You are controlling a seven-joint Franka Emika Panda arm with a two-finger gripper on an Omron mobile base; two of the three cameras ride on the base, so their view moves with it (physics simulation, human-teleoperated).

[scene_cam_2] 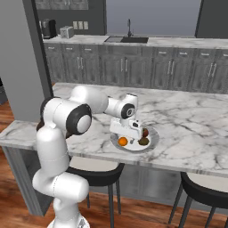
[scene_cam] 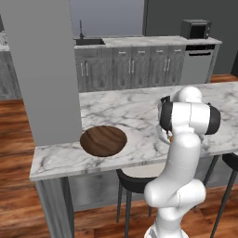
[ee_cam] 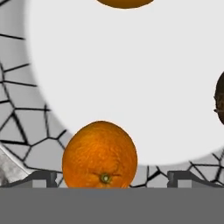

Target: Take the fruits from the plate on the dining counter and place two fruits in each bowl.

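Marble counter: you have the long white, grey-veined slab (scene_cam: 139, 116) under everything, with dark stools below its near edge.
Plate: the round white plate with a light-grey crackled rim (scene_cam_2: 153, 136) sits near the counter's front edge, right under your hand.
Fruits: one bright orange round fruit (ee_cam: 99, 155) lies at the plate's rim, between your fingers; a second orange one (ee_cam: 124, 2) is cut off at the top of the hand view; a dark brownish one (ee_cam: 219, 98) sits at its right edge, too cropped to say more.
Fingers: your gripper (ee_cam: 111, 177) is spread wide, tips either side of the near orange, low over the plate, holding nothing.
Bowl: the dark brown wood-grained bowl (scene_cam: 103, 140) stands well apart from the plate, beside the grey pillar.
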